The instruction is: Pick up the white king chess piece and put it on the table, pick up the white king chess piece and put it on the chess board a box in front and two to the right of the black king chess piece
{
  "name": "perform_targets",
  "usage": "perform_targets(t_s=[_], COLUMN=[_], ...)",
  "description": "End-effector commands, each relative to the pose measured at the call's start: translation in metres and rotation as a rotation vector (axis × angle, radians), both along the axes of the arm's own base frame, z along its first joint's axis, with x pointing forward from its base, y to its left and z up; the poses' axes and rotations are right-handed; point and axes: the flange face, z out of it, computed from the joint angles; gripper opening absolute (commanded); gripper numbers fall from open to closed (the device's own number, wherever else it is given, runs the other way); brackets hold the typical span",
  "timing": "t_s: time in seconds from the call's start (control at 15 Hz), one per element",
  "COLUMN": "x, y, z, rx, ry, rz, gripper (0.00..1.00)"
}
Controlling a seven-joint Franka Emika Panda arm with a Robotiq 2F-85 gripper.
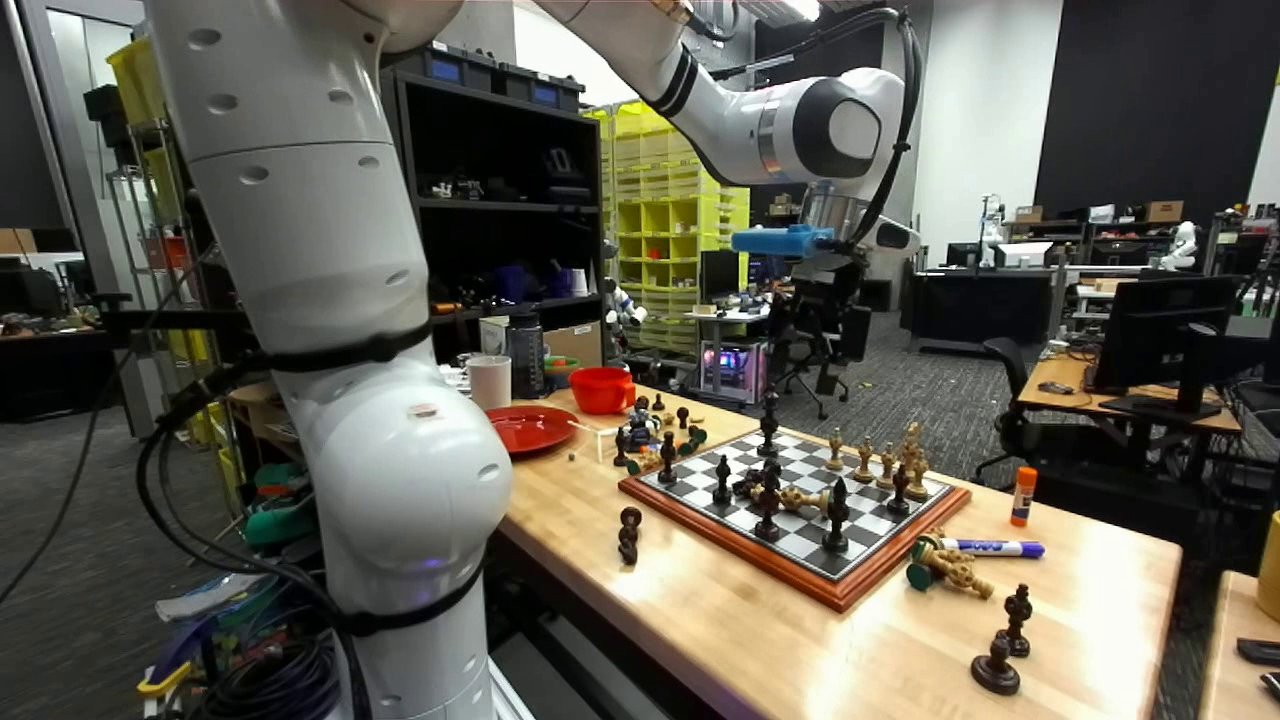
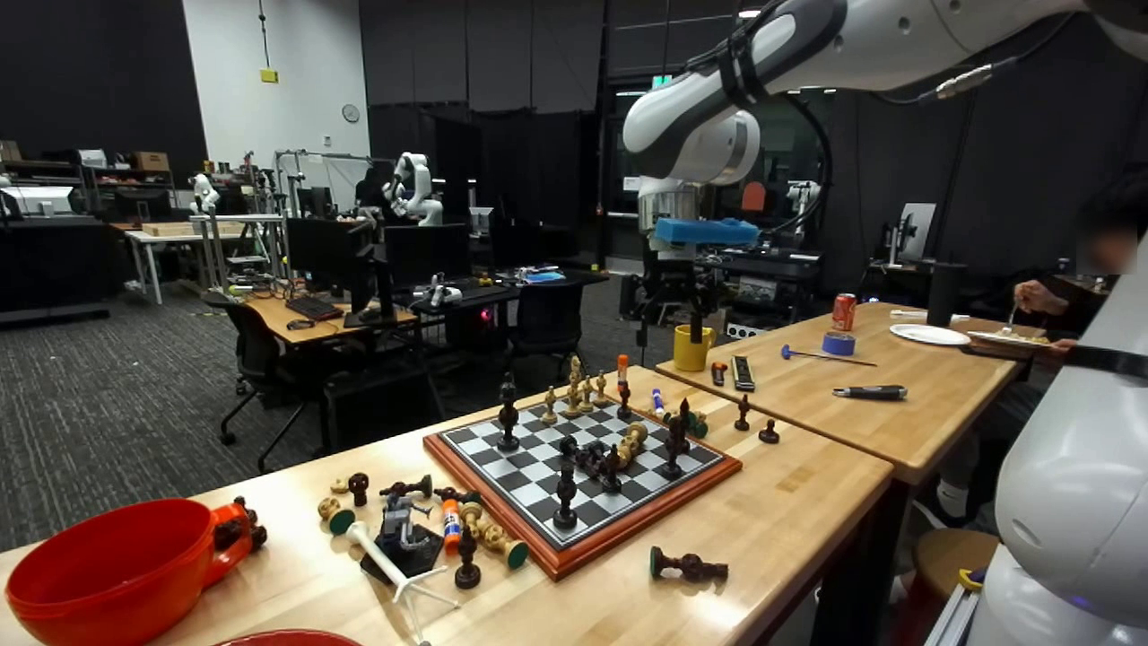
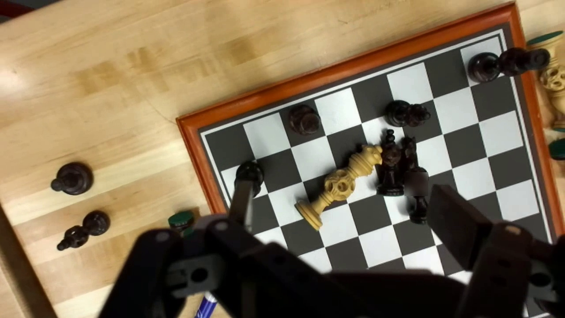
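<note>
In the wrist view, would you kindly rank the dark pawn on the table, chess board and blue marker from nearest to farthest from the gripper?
1. Chess board, beneath the gripper
2. Blue marker, lower left
3. Dark pawn, far left

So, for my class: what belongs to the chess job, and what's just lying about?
For the job:
gripper
chess board
table
pale piece lying on the board, perhaps the white king
black king: can't tell which

Lying about:
red bowl
red plate
marker
upright glue stick
</note>
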Motion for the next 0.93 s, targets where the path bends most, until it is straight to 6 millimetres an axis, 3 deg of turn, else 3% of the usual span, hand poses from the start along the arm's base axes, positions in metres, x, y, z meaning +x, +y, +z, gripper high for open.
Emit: perform_targets(t_s=[0.0, 0.47, 0.87], x=[-0.009, -0.013, -0.006], y=[0.016, 0.038, 0.041], z=[0.0, -0.025, -0.049], rx=[0.022, 0.077, 0.088], ry=[0.039, 0.064, 0.047], rz=[0.002, -0.025, -0.077], gripper=[1.0, 1.0, 1.0])
